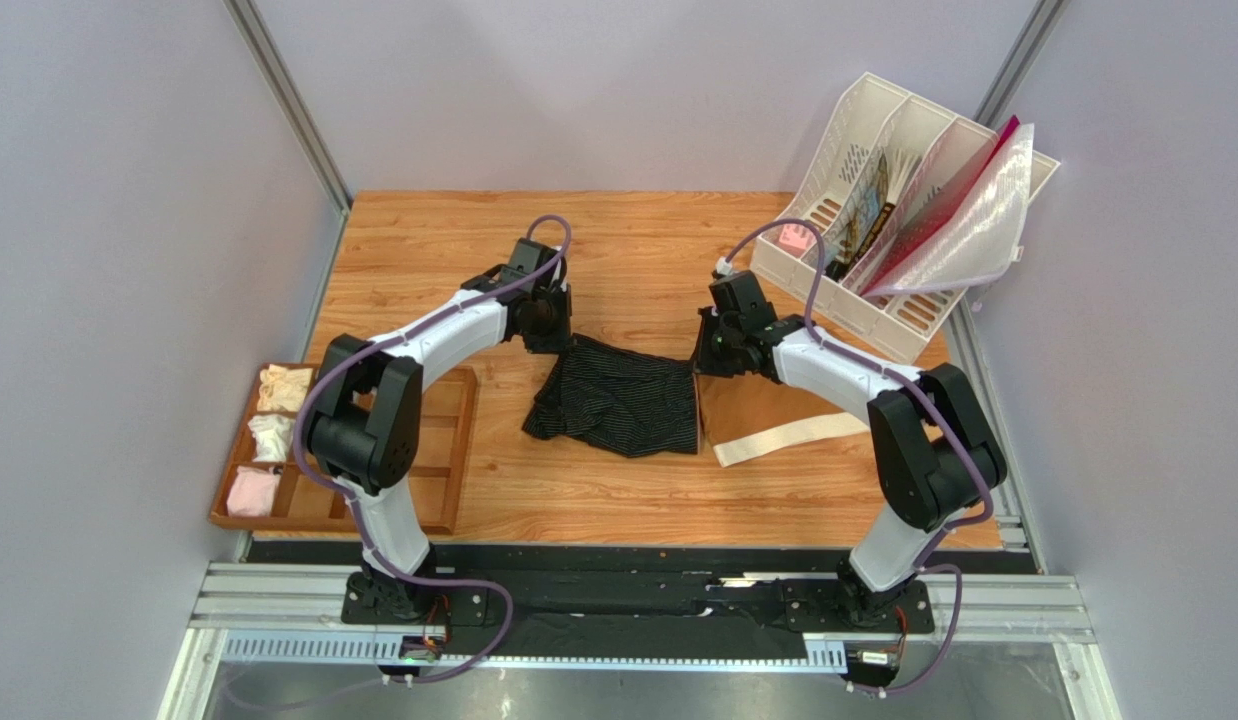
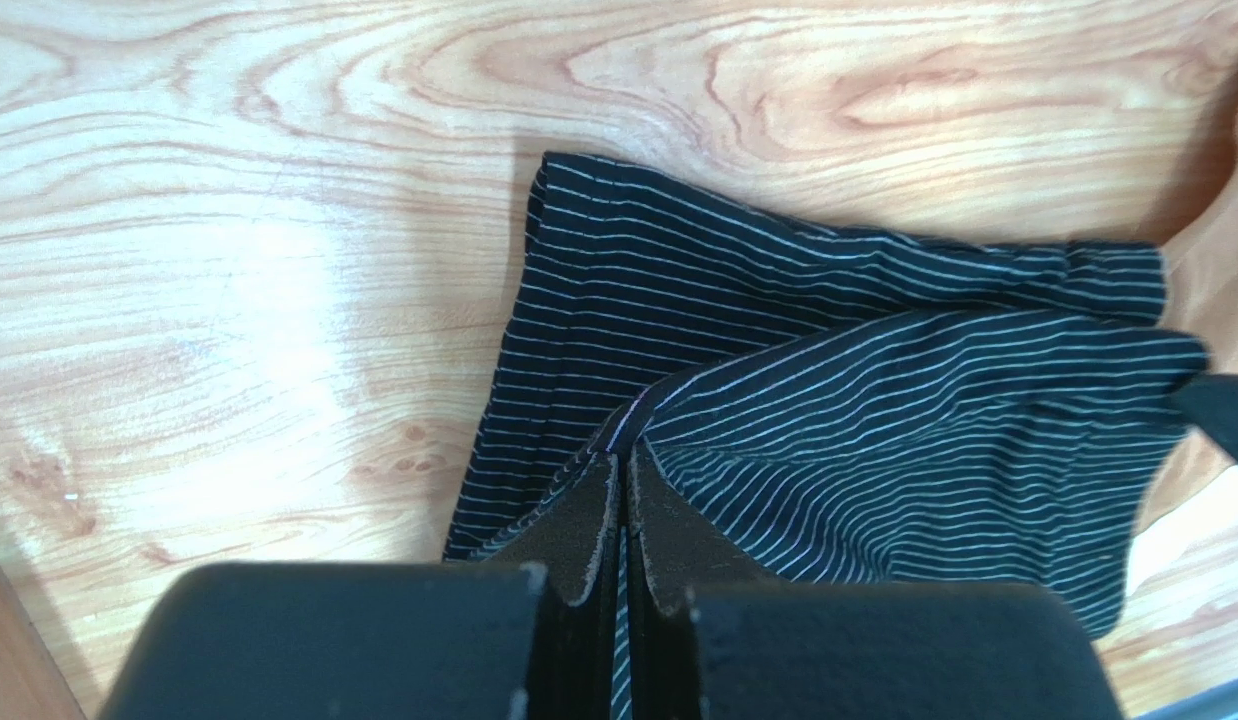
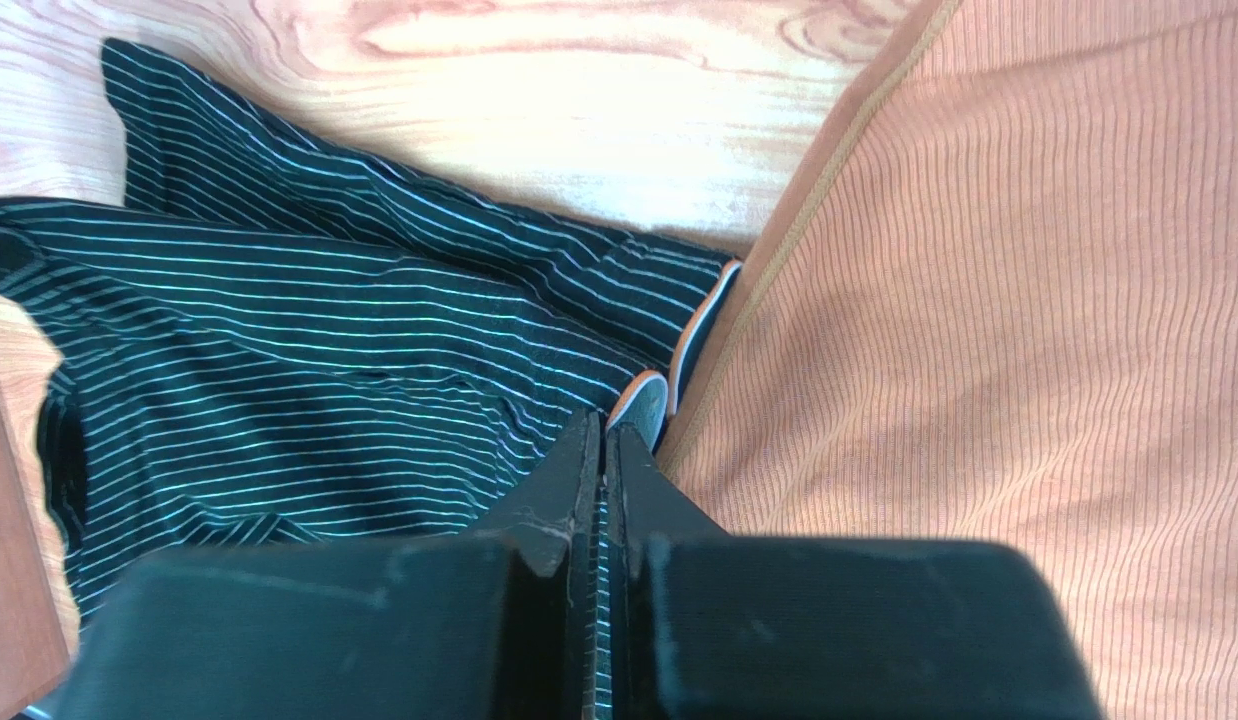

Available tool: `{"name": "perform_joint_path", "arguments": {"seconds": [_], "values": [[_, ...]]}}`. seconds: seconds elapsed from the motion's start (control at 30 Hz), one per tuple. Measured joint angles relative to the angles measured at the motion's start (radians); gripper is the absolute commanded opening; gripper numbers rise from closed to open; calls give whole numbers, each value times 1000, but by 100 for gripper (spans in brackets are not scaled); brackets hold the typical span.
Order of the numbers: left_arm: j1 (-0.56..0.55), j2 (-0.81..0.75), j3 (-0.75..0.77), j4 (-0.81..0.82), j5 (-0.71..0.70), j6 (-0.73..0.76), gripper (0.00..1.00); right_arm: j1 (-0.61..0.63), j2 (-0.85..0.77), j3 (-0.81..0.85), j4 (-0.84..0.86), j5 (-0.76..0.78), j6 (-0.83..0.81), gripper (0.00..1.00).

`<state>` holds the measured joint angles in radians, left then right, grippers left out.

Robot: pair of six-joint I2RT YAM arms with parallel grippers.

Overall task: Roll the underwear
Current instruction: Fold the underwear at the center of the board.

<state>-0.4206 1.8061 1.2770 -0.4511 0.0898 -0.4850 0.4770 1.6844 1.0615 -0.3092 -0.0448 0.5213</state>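
1. Underwear [image 1: 613, 398], black with fine pale pinstripes, lay rumpled on the bench [image 1: 430, 240]. One side touched the brown briefs [image 3: 1031, 300], and no roll had formed.
2. Left end effector [image 2: 625, 465]: fingers pressed together on a raised ridge of striped cloth, at the underwear corner farthest from the brown briefs. Stripes showed in the slit between the fingers, so I judged it a real pinch, not a graze.
3. Right end effector [image 3: 603, 435]: likewise closed on striped cloth, at the corner right beside the brown briefs. A grey waistband with orange trim sat at the fingertips.
4. Why held so: both grips sat on the same edge, at opposite corners. My read was that this kept the edge taut, to flatten the cloth or start the first turn evenly.
5. Progress: early, probably the setup step.
6. Risk: the right fingers ran just beside the brown briefs. I couldn't tell whether any brown cloth was caught too; if it was, it would drag along.
7. Wooden tray [image 1: 445, 450]: left of the underwear, well apart from the brown briefs. White file rack [image 1: 851, 165]: behind the brown briefs. Neither was involved.
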Motion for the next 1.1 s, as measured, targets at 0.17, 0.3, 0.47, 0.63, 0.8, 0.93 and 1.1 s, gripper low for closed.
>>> {"name": "perform_joint_path", "arguments": {"seconds": [0.17, 0.3, 0.47, 0.63, 0.8, 0.93, 1.1], "values": [[3, 38, 39, -13, 18, 23, 0, -13, 4, 11, 1, -1, -7, 0], [5, 82, 77, -22, 25, 31, 0, -28, 24, 13, 3, -1, -13, 0], [6, 115, 90, -39, 25, 43, 3, -35, 49, 40, -10, -15, -24, 44], [9, 115, 102, -54, 35, 54, 54, -36, 33, 86, -38, -41, -56, 57], [9, 85, 111, -60, 31, 58, 71, -20, -86, 89, -83, -43, -78, 51], [9, 30, 118, -74, 7, 60, 67, 25, -193, 60, -79, -52, -79, 45], [8, -136, 8, -23, 9, 42, 56, 114, -225, -37, -45, -85, -56, 38]]}}
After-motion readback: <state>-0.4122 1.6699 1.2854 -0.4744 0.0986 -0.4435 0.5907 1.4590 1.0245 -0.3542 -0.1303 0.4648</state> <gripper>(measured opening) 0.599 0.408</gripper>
